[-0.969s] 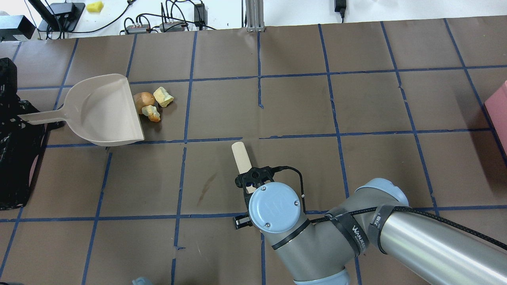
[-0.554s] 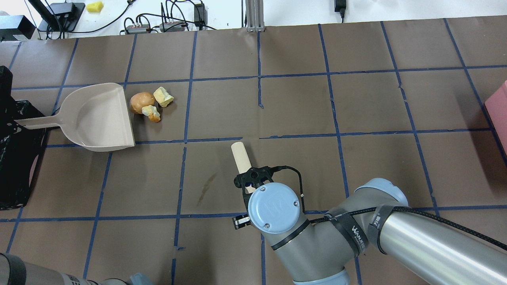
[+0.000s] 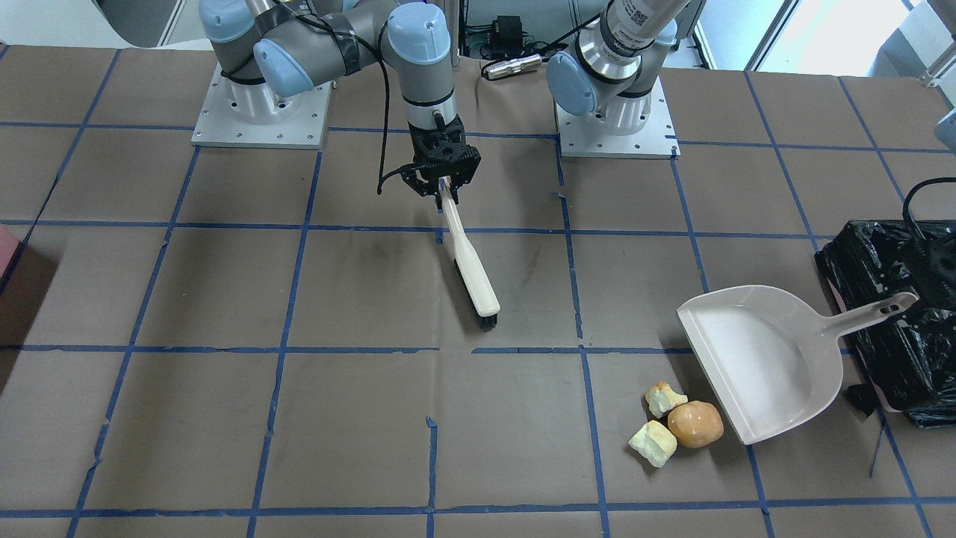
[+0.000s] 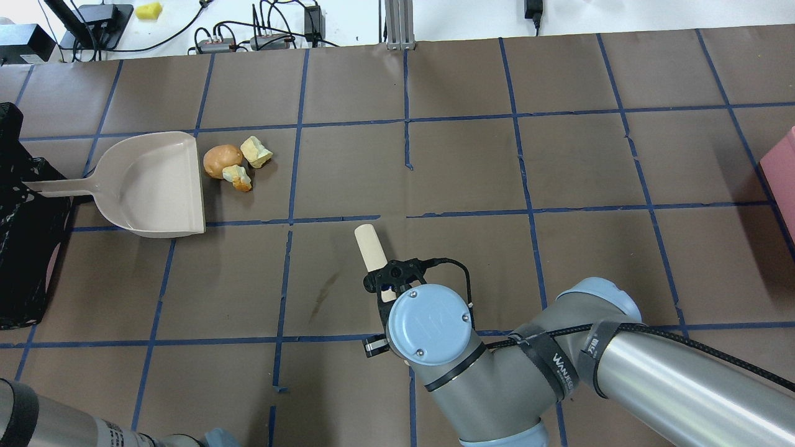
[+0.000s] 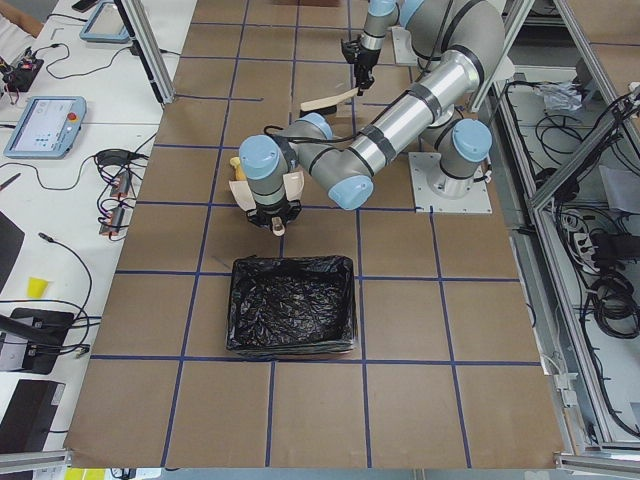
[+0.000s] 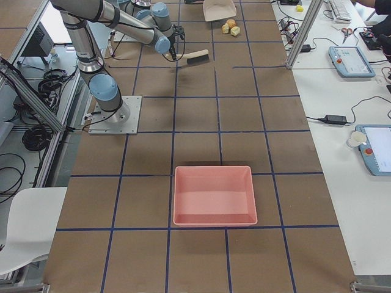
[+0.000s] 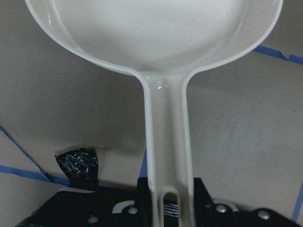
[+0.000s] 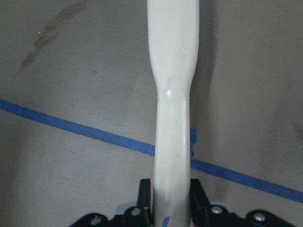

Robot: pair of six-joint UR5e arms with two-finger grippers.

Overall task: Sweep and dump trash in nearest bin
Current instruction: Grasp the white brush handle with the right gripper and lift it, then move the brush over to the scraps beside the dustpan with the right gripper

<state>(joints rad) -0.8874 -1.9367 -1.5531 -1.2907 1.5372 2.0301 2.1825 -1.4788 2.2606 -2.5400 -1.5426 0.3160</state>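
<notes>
While left jaws pinch dustpan point(image 7: 165, 137), right jaws pinch brush point(image 8: 173, 118)

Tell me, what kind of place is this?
Probably a robot testing lab. The left arm and right arm are bolted to a table marked with a blue tape grid, and the desks alongside hold cables and control tablets.

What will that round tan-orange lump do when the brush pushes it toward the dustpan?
The potato-like lump looks rounded and smooth, so it will probably roll rather than slide, perhaps veering off. It sits against a bread-like chunk, which may get nudged along. The dustpan lip lies very close, so a short push may suffice.
</notes>
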